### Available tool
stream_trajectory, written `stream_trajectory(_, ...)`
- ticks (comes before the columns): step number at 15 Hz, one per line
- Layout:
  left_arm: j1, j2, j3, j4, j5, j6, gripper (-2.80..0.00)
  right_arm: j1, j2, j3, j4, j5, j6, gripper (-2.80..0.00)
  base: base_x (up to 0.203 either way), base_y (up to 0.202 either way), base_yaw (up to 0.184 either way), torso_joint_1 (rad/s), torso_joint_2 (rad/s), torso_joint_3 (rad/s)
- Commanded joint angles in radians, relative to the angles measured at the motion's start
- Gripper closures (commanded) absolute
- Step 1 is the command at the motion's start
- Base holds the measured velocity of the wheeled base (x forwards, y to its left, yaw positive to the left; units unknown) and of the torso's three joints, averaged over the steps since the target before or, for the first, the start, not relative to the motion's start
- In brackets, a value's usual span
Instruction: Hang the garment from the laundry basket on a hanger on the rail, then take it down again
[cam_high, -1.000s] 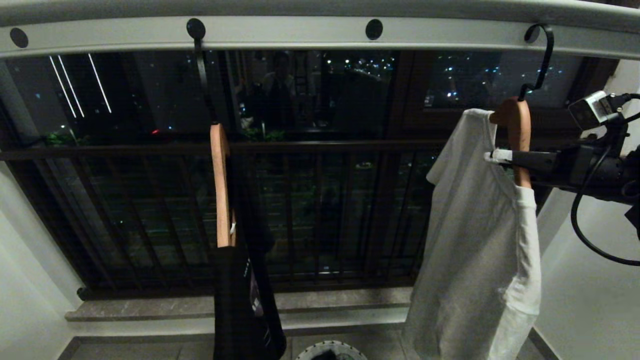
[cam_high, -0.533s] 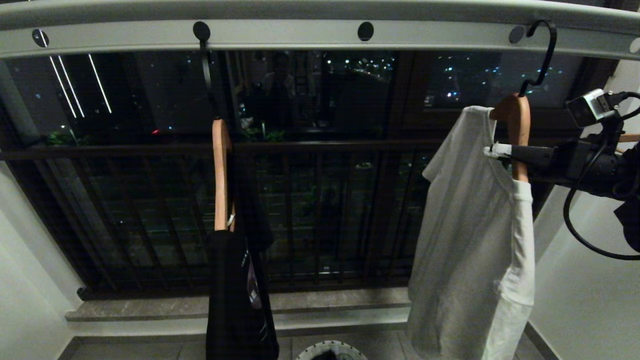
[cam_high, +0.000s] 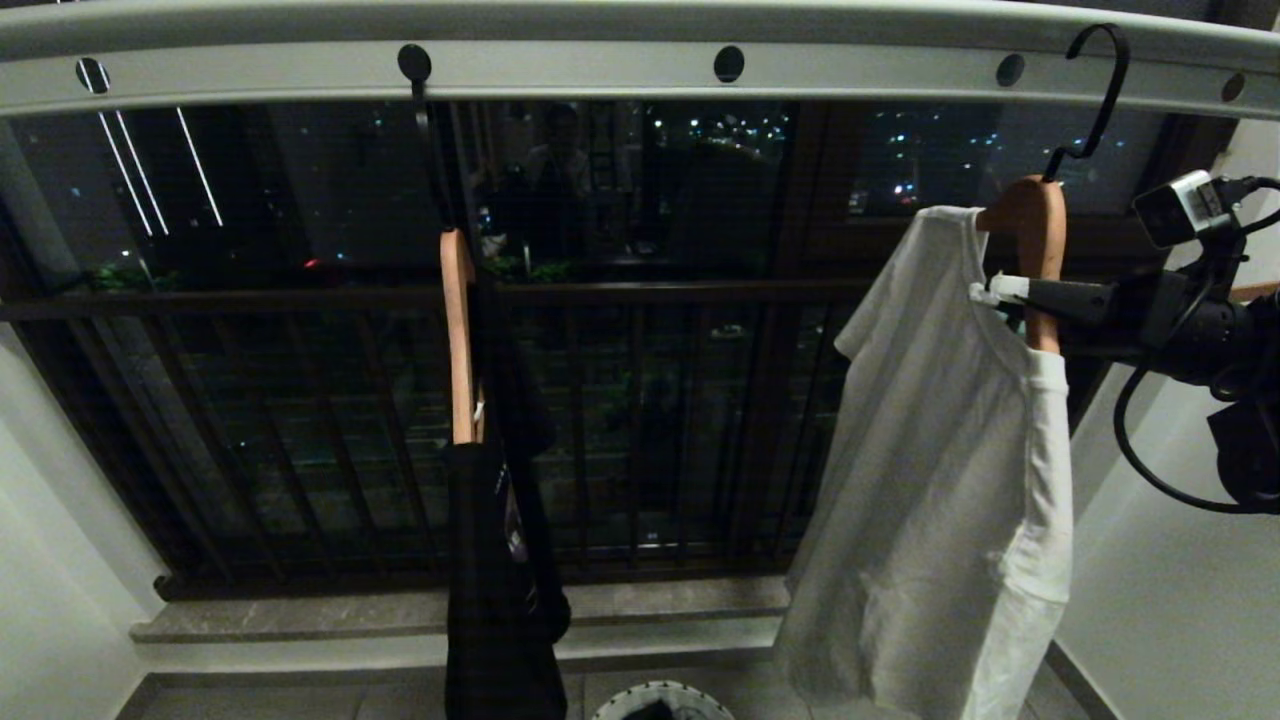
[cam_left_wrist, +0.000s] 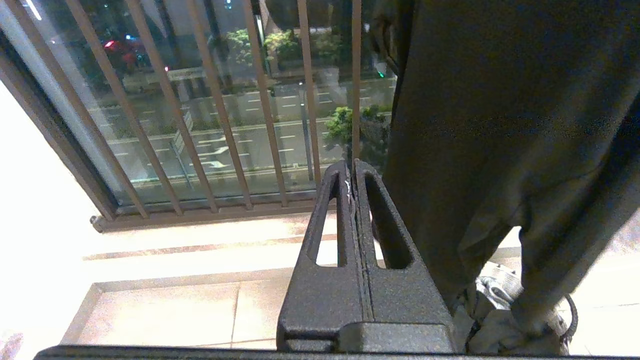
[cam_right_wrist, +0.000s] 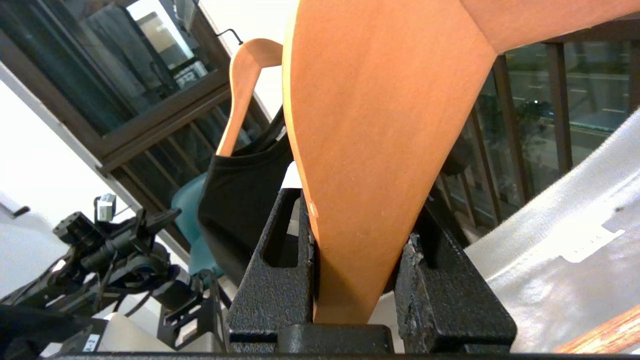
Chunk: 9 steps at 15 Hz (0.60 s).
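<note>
The right gripper (cam_high: 1010, 292) fingers pinch the wooden hanger (cam_high: 1040, 240) carrying the white garment (cam_high: 940, 480). Its hook (cam_high: 1098, 90) has come out of its hole in the rail (cam_high: 600, 70): take-down is under way. Left gripper (cam_left_wrist: 354, 185) fingers are pressed together, idle.

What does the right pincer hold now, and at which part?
The right pincer holds the wooden hanger that carries the white T-shirt, clamped on its wooden body just below the hook.
</note>
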Motion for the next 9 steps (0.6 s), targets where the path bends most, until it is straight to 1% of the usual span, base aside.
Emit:
stream_trajectory(1,0.000,0.000,0.003,0.000,0.000,0.000,0.00,0.011,0.012,0.011,-0.015,0.010,0.006,0.00,0.000,0.000,0.000,0.000,0.00,0.000)
stream_trajectory(4,0.000,0.000,0.003,0.000,0.000,0.000,0.00,0.026,0.017,0.015,-0.015,0.016,0.006,0.00,0.000,0.000,0.000,0.000,0.00,0.000)
stream_trajectory(9,0.000,0.000,0.003,0.000,0.000,0.000,0.00,0.029,0.029,0.007,-0.015,0.017,0.004,0.00,0.000,0.000,0.000,0.000,0.00,0.000)
